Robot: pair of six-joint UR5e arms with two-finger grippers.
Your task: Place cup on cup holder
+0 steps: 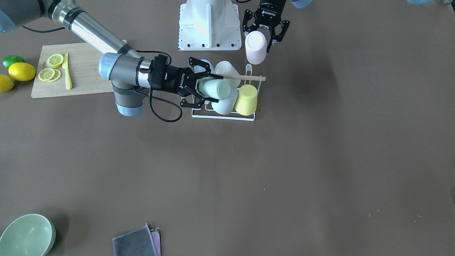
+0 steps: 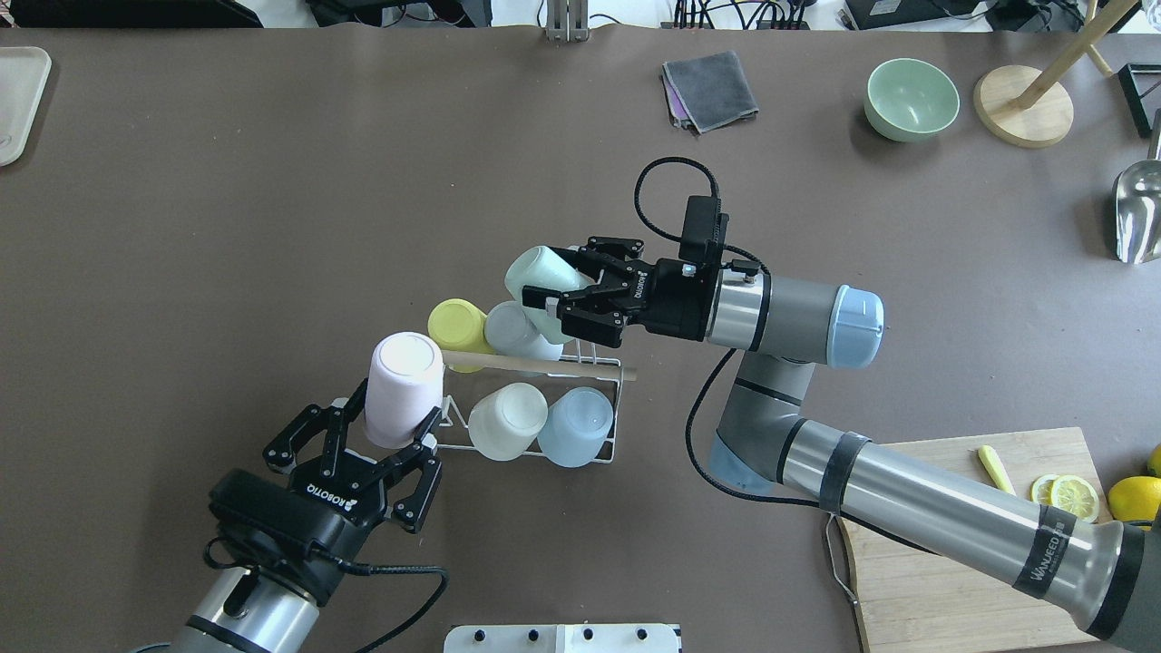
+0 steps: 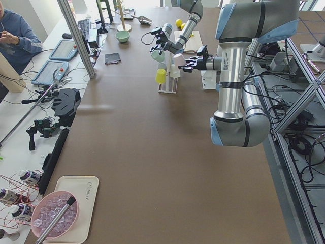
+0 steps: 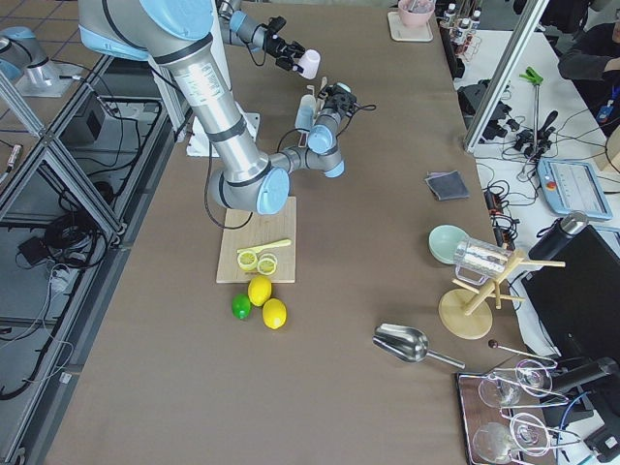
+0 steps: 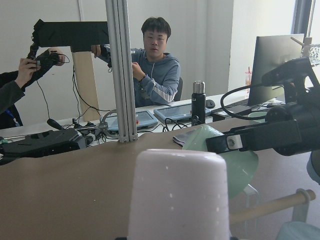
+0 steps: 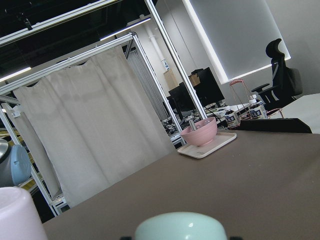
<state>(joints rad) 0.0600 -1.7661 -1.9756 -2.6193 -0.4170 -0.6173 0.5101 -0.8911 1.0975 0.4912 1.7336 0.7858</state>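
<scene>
The cup holder [image 2: 594, 374] is a white wire rack with a wooden rod [image 2: 535, 365] across its top; in the front view [image 1: 224, 116] it stands mid-table. On it hang a yellow cup [image 2: 458, 324], a pale cup [image 2: 515, 332], a cream cup [image 2: 506, 420] and a light blue cup [image 2: 576, 426]. My left gripper [image 2: 396, 414] is shut on an upside-down pink cup [image 2: 404, 385], held beside the rack's left end; it also shows in the left wrist view [image 5: 180, 195]. My right gripper [image 2: 555, 281] is shut on a mint cup [image 2: 537, 275], tilted over the rack's far side above the pale cup.
A wooden cutting board [image 1: 85, 71] with lemon slices [image 1: 49, 69] and a yellow knife [image 1: 67, 71] lies by the right arm, with lemons [image 1: 21, 71] and a lime [image 1: 12, 61] beside it. A green bowl [image 2: 912, 98] and a grey cloth [image 2: 709, 89] lie at the far side.
</scene>
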